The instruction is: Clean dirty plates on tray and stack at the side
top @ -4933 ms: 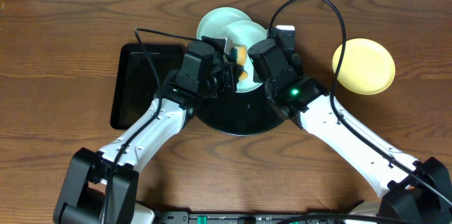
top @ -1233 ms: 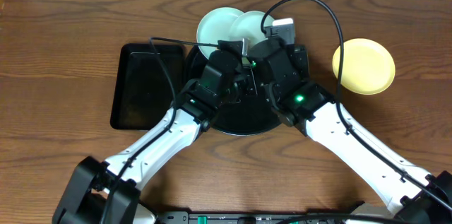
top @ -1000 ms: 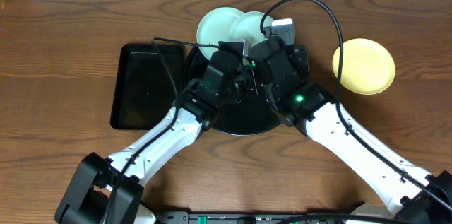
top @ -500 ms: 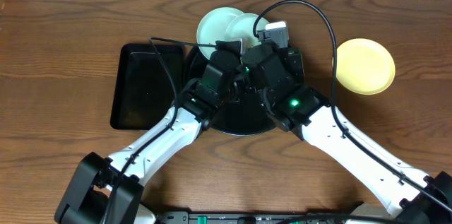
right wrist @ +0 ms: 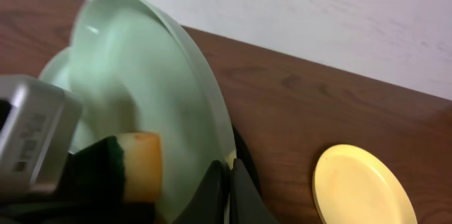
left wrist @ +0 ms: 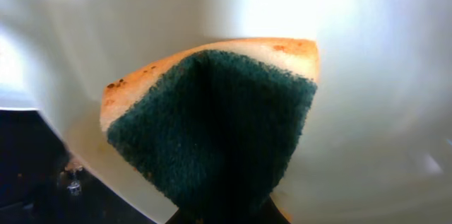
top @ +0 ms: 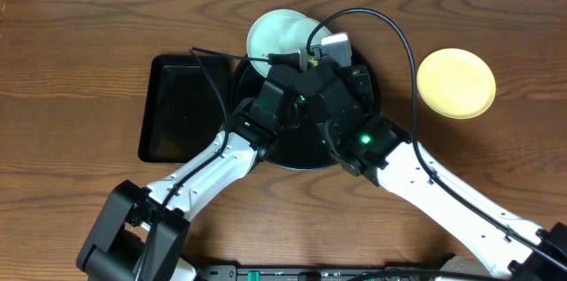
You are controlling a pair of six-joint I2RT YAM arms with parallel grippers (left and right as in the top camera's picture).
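My right gripper [right wrist: 227, 181] is shut on the rim of a mint-blue plate [right wrist: 148, 90] and holds it tilted on edge above the round black tray [top: 298, 159]. My left gripper [left wrist: 226, 214] is shut on a green and yellow sponge [left wrist: 212, 125] and presses it against that plate's face [left wrist: 360, 75]. The sponge also shows in the right wrist view [right wrist: 134, 164]. A second mint-blue plate [top: 273, 33] lies at the tray's far edge. The pale yellow plate [top: 456, 83] lies on the table to the right, off the tray. In the overhead view both grippers are crowded together over the tray's far half, and the held plate is mostly hidden.
A rectangular black tray [top: 177, 108] lies left of the round tray. The right arm's black cable [top: 407, 46] loops over the table between the round tray and the yellow plate. A pale wall runs along the table's far edge.
My right gripper has risen a little and turned with the tilted mint-blue plate. The left gripper has kept the sponge on the plate and barely moved.
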